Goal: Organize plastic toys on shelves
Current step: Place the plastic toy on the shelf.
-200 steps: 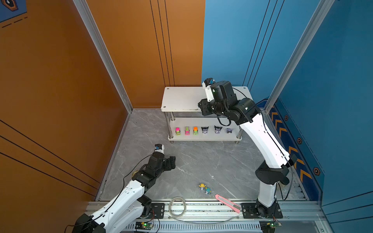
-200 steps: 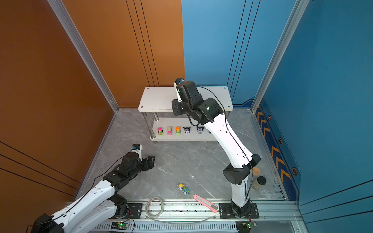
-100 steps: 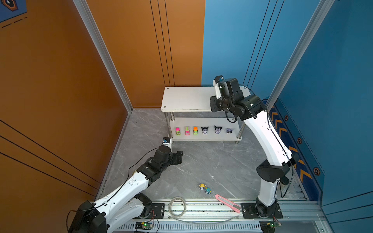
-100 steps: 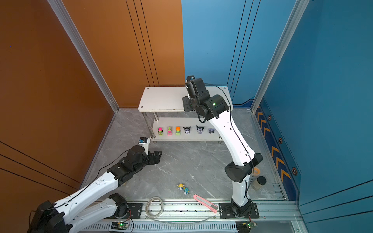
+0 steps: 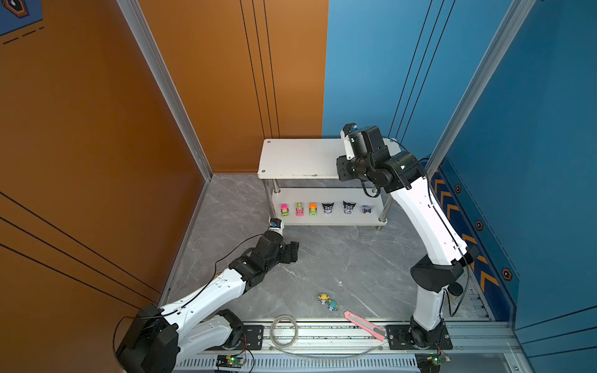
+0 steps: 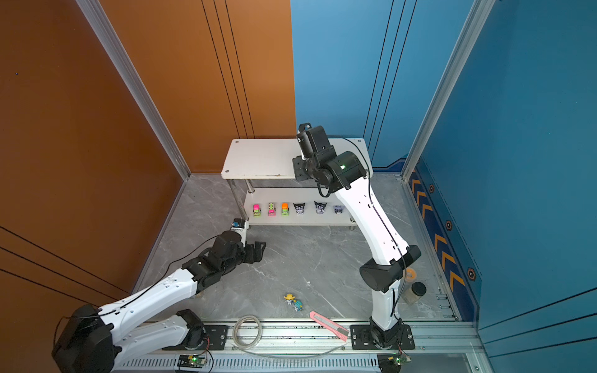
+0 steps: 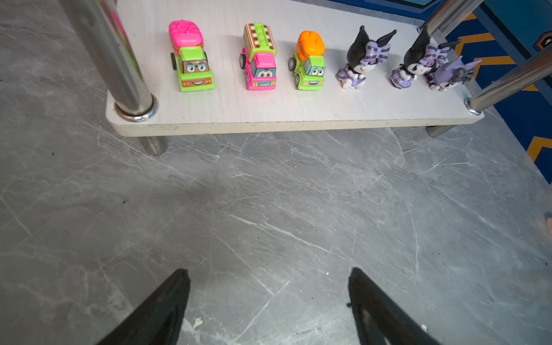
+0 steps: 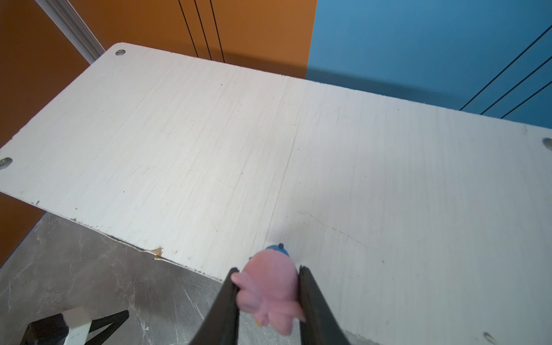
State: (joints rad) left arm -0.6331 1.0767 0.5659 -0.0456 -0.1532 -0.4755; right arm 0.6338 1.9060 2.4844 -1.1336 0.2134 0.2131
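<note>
Pink figurine (image 8: 268, 289) sits pinched in the right gripper (image 8: 268, 268), above the front edge of the top shelf (image 8: 268, 149). Left gripper (image 7: 268, 271) hangs wide open, empty, over the floor. Released this near the edge, it might topple off.

The lower shelf board (image 7: 268, 110) carries three trucks (image 7: 260, 59) and three figurines (image 7: 358, 61).

White shelves (image 5: 300, 158), chrome legs (image 7: 110, 59). 3 trucks (image 7: 260, 59): neon green, pink, orange. 3 figurines (image 7: 358, 59): black and purple. Toy (image 8: 268, 286): pink, blue tip. Floor (image 7: 268, 209): grey, white-veined marble. Walls (image 5: 97, 129): orange, blue. Knife (image 5: 365, 324): pink. Arms (image 5: 420, 210): white, black.
</note>
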